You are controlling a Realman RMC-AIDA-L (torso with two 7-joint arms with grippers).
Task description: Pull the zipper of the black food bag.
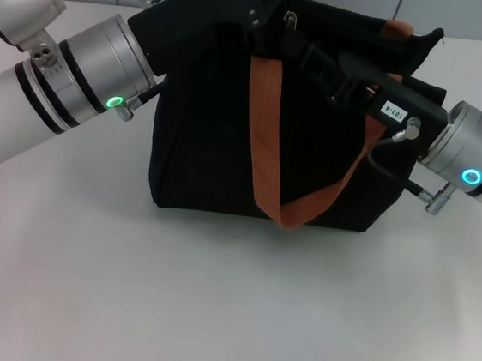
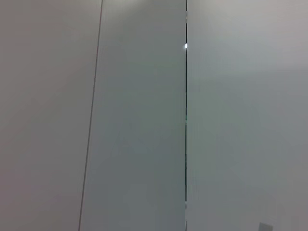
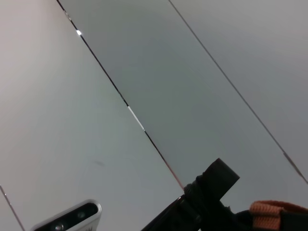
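The black food bag (image 1: 218,152) stands upright in the middle of the table in the head view, one rust-orange handle (image 1: 267,140) hanging down its front. A small silver zipper tab (image 1: 290,17) shows on the bag's top edge. My right gripper (image 1: 294,41) reaches from the right across the top of the bag, its tip at the tab. Whether it holds the tab is hidden, black on black. My left gripper (image 1: 173,20) is closed on the bag's top edge, near the middle. The right wrist view catches a black corner of the bag (image 3: 214,180) and an orange strap end (image 3: 272,211).
The white table (image 1: 211,298) spreads in front of the bag. A tiled wall (image 2: 144,115) fills the left wrist view and most of the right wrist view. A silver-white device (image 3: 72,219) peeks in at the right wrist picture's edge.
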